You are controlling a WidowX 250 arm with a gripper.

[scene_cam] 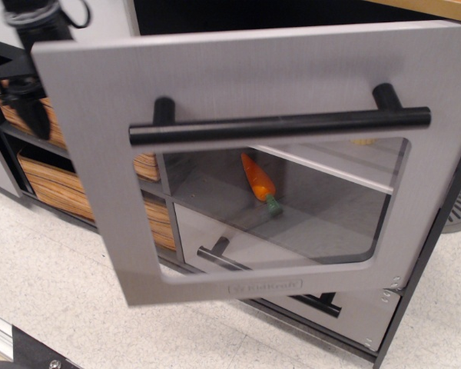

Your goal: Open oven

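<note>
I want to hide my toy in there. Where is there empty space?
The grey oven floor right of the orange toy carrot looks bare, seen through the grey windowed door. The white rack above seems free left of the yellow toy. The black gripper crowds the door's left edge.

The black gripper hangs at the upper left, just beyond the oven door's left edge, fingers pointing down; its opening is unclear.
</note>
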